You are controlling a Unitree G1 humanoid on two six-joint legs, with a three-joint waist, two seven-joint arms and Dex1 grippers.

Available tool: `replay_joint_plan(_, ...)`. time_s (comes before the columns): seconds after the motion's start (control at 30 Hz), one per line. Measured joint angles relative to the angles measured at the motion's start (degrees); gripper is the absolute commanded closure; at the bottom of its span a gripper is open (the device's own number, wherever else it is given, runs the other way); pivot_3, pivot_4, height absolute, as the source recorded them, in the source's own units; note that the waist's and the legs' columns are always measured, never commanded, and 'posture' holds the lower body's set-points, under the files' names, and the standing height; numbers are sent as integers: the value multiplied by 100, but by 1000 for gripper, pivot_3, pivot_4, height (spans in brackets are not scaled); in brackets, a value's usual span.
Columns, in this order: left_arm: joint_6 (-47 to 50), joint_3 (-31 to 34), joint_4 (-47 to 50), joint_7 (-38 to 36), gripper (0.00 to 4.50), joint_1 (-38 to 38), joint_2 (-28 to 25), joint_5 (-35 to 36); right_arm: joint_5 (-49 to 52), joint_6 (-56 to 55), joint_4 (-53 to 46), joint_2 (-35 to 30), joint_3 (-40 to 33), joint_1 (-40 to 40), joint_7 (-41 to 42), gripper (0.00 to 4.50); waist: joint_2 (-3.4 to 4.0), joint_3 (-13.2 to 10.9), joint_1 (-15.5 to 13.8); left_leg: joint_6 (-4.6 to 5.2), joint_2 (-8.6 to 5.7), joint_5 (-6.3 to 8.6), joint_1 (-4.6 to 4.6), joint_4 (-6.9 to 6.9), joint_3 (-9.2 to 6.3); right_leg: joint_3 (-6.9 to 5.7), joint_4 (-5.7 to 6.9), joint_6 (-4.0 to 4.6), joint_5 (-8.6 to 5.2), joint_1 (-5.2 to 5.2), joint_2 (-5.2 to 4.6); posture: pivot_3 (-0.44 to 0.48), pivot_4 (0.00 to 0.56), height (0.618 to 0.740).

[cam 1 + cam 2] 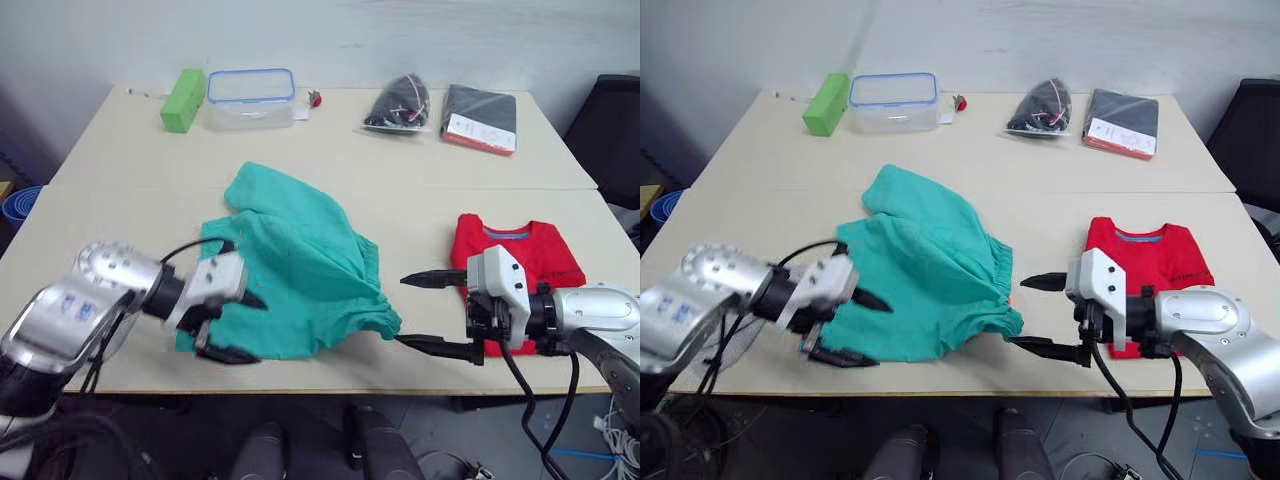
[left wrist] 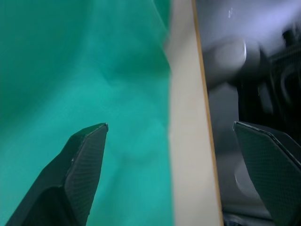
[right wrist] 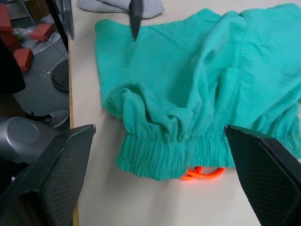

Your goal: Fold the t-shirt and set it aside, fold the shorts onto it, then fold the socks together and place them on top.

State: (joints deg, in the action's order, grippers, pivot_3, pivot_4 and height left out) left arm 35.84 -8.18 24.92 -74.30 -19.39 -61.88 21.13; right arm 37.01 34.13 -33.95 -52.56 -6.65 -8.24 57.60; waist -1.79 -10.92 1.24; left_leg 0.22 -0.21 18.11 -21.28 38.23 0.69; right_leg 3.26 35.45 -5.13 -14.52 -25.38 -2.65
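Observation:
The teal shorts [image 1: 290, 265] lie crumpled in the middle of the table, gathered waistband toward my right gripper, with a bit of orange drawstring [image 3: 202, 173] showing under it. To the right lies the red t-shirt [image 1: 520, 262], folded, blue collar band up. My left gripper [image 1: 252, 328] stands open at the shorts' near left corner, one finger [image 2: 84, 165] over the cloth and the other past the table edge. The right gripper [image 1: 400, 311] is wide open just right of the waistband, between shorts and t-shirt, holding nothing. The grey socks [image 3: 101, 4] lie left of the shorts near the left gripper.
Along the back of the table [image 1: 420, 170] stand a green box [image 1: 183, 100], a clear container with a blue-rimmed lid [image 1: 250, 97], a black bag [image 1: 400, 103] and a dark flat package [image 1: 480, 117]. A black chair [image 1: 610, 130] is at the right.

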Motion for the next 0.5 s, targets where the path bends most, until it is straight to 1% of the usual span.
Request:
replay_joint_plan(0.07,-278,34,104,158,19,316,-76,-245,-114,-4,0,11,125,-34,-103,0,0,0,-18,0,-3,0,1,2,1,0,-7,-2,1,7,-2,0,150,740)
replay_joint_plan(0.2,-552,124,134,625,19,738,-75,-615,-504,-50,12,131,604,-232,-305,0,-1,1,6,0,0,0,5,-1,-1,-2,-8,-4,2,10,2,0,150,740)
replay_joint_plan(0.3,-809,152,139,810,19,1071,-128,-885,-827,-123,77,160,930,-254,-375,0,-1,1,23,0,3,0,4,-7,-3,-4,-7,-2,1,7,4,0,150,740)
replay_joint_plan(0.4,-1090,182,119,976,19,1455,-205,-1161,-1184,-282,285,323,1225,-259,-456,0,-1,1,44,0,4,1,7,-8,1,-3,-3,-2,1,4,6,0,150,740)
replay_joint_plan(0.47,-1299,249,90,1096,0,1565,-205,-1328,-1310,-318,336,412,1331,-260,-482,388,-1,1,36,0,4,0,9,-7,1,-3,1,-1,1,4,6,0,150,740)
replay_joint_plan(0.5,-1475,256,-16,1130,402,1591,-205,-1393,-1363,-365,352,453,1348,-262,-485,601,0,1,35,0,4,0,10,-7,1,-4,3,-1,1,4,7,0,150,740)
